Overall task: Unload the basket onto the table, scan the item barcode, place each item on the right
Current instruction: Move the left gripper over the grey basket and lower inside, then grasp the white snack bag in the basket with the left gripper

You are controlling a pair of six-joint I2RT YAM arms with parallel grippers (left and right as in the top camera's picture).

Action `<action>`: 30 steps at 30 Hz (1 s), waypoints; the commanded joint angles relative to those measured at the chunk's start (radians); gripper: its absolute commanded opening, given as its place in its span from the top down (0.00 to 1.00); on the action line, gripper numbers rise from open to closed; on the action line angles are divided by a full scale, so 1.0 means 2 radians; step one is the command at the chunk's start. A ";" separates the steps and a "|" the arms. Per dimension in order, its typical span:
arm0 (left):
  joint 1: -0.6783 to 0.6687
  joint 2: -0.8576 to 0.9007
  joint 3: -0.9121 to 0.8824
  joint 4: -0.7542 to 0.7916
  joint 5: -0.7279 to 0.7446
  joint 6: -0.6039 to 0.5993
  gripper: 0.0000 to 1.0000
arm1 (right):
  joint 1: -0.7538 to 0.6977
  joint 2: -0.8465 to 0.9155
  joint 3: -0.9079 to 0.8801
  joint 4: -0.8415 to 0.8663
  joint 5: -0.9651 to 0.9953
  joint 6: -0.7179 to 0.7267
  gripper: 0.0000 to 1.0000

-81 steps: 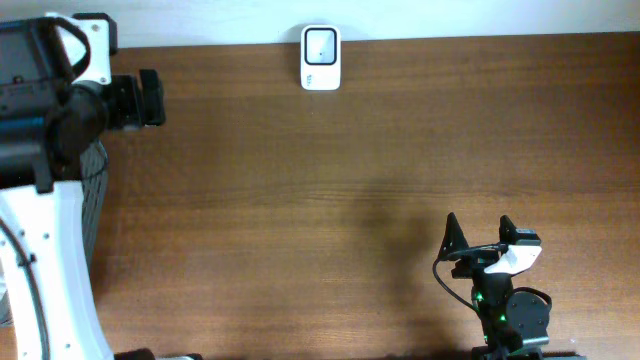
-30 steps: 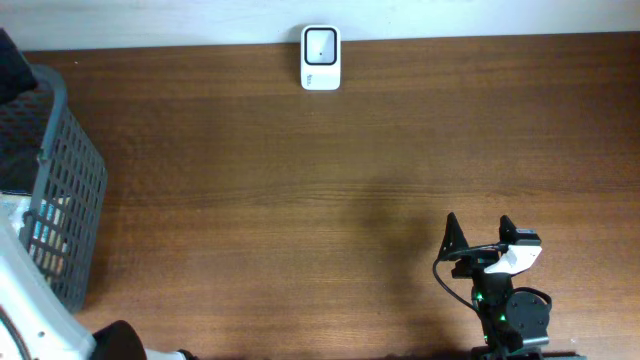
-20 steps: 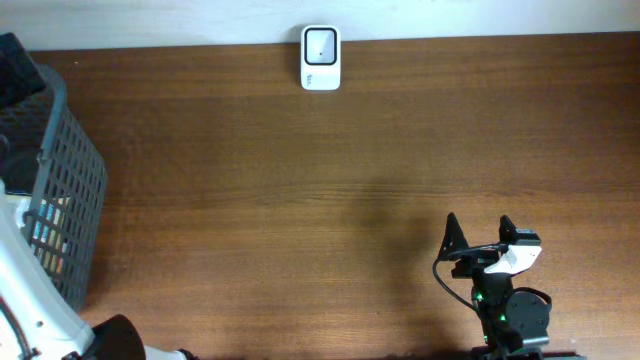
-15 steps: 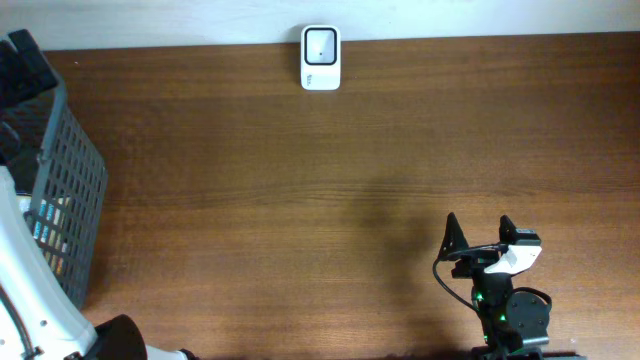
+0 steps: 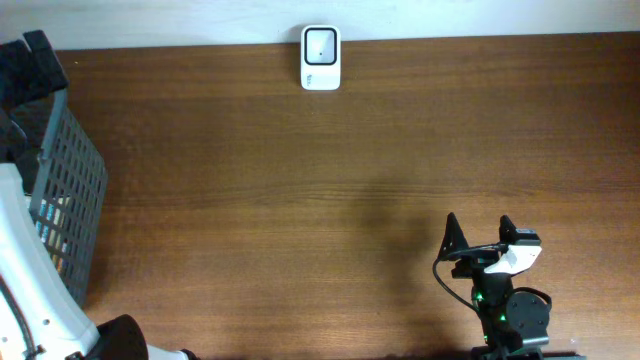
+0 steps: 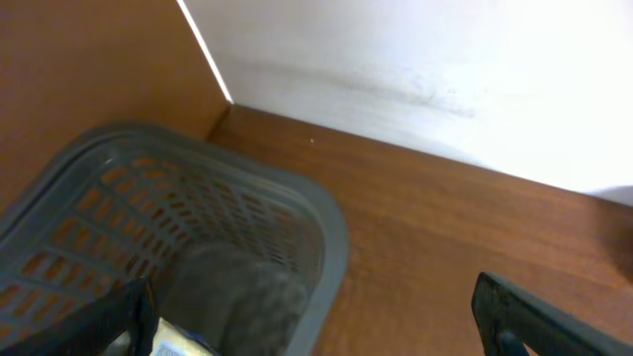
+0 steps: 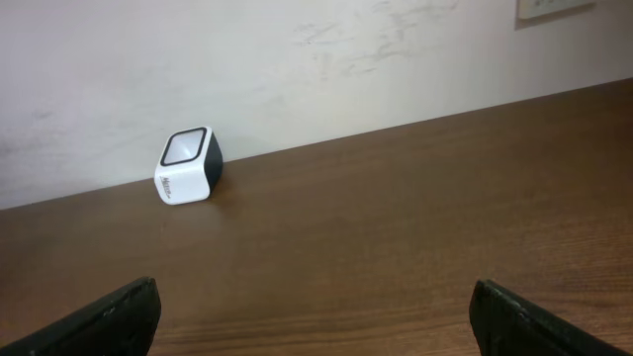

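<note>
The item to scan, a pale packet [image 6: 178, 342] only partly visible, lies in the grey plastic mesh basket [image 6: 331, 232] just below the left tool [image 6: 312, 297], whose jaws stand wide and empty. The right tool [image 7: 315, 302] is released too, with the small white cube scanner [image 7: 186, 164] well ahead of it. By my judgement, picking and scanning both remain.

- Brown wood-grain table [image 5: 300, 200], meets a white wall along its far edge.
- White barcode scanner [image 5: 320, 58] with a dark window, standing at the far edge, near the middle.
- Grey mesh basket [image 5: 75, 180] at the left end, well apart from the scanner.
</note>
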State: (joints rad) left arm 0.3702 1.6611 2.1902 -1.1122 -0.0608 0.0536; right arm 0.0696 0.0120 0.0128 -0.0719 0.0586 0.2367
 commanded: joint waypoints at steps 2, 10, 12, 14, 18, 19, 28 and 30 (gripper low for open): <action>0.012 0.016 0.006 -0.012 -0.043 -0.042 0.02 | -0.002 -0.003 -0.004 -0.002 -0.001 0.004 0.01; 0.089 0.068 0.000 -0.100 -0.041 -0.115 0.03 | -0.002 -0.003 -0.004 -0.002 -0.001 0.004 0.01; 0.108 0.075 -0.008 -0.112 -0.041 -0.117 0.03 | -0.002 -0.003 -0.004 -0.002 -0.001 0.004 0.01; 0.126 0.076 -0.027 -0.114 -0.037 -0.117 0.03 | -0.002 -0.003 -0.004 -0.002 -0.001 0.004 0.01; 0.154 0.076 -0.067 -0.105 -0.028 -0.116 0.04 | -0.002 -0.003 -0.004 -0.002 -0.001 0.004 0.01; 0.157 0.076 -0.075 -0.101 -0.028 -0.113 0.03 | -0.002 -0.003 -0.004 -0.002 -0.001 0.004 0.01; 0.160 0.076 -0.136 -0.052 -0.026 -0.063 0.07 | -0.002 -0.003 -0.004 -0.002 -0.001 0.004 0.01; 0.160 0.076 -0.146 -0.044 -0.026 -0.051 0.07 | -0.002 -0.003 -0.004 -0.002 -0.001 0.004 0.01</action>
State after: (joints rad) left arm 0.6842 1.8164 1.9324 -1.2201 -0.1204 -0.1104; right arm 0.0696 0.0120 0.0128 -0.0719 0.0586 0.2367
